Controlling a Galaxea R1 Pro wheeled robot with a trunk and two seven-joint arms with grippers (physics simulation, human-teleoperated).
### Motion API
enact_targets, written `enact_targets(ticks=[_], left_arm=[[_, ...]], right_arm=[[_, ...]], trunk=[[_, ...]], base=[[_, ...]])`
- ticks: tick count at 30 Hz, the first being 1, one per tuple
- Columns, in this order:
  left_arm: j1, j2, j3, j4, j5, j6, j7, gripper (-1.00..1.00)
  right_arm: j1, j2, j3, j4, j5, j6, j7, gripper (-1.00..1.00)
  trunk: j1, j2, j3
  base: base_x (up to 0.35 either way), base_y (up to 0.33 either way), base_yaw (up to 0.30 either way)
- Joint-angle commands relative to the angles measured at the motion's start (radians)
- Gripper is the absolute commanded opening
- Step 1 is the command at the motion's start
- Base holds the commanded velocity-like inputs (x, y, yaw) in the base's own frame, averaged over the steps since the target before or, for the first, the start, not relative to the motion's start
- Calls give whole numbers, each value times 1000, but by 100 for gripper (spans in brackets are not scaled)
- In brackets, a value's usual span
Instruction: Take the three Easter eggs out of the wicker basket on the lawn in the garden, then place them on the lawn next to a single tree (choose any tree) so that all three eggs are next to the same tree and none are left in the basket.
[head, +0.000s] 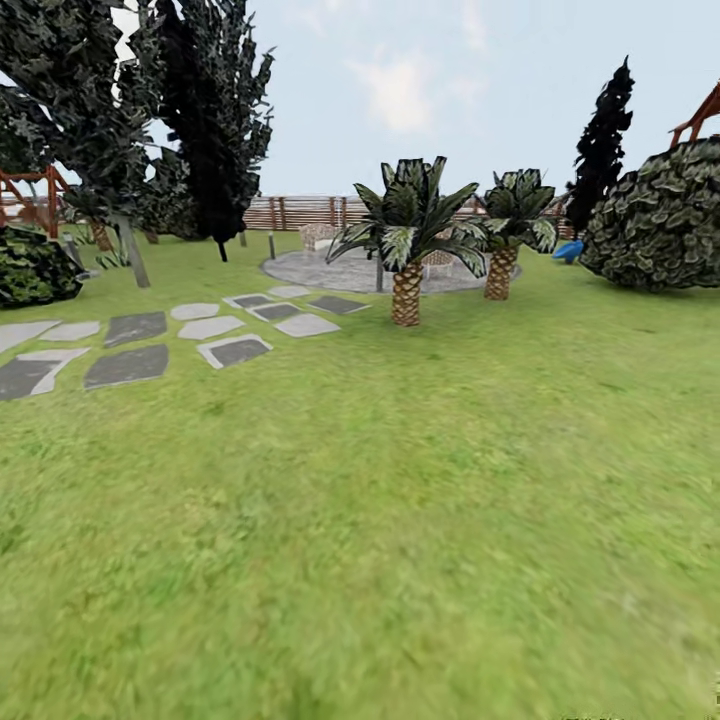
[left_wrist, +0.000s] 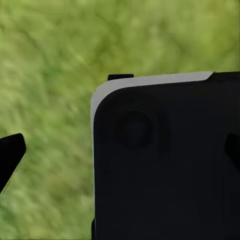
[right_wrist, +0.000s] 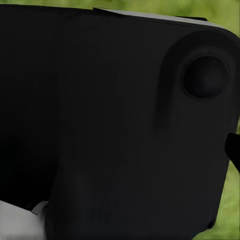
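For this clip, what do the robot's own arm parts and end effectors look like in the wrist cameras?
Left wrist view: a matte black rounded-corner body panel with a pale grey edge and a round recess, plus a black pointed fingertip over the lawn. Right wrist view: a similar black panel with a round knob. No cables or markings visible.

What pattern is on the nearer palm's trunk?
A brown and tan criss-cross diamond pattern on the palm trunk, best seen in the head view.

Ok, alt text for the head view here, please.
A wide green lawn runs back to two short palms before a grey round patio. Flat stepping stones lie at left below tall dark trees; a rounded bush stands at right.
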Motion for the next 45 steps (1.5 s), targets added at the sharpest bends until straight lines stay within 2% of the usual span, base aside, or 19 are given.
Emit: enact_targets(ticks=[1,11,45], left_arm=[[0,0,-1,0,0,-3,0,100],[0,0,-1,0,1,-19,0,100],[0,0,-1,0,0,-33,0,100]], right_arm=[[0,0,7,-1,0,-1,0,100],[0,0,7,-1,0,-2,0,100],[0,0,9,-1,0,-2,0,100]], trunk=[[0,0,-1],[0,0,-1],[0,0,-1]], base=[[193,120,-295],[100,34,-295],[-6,7,-283]])
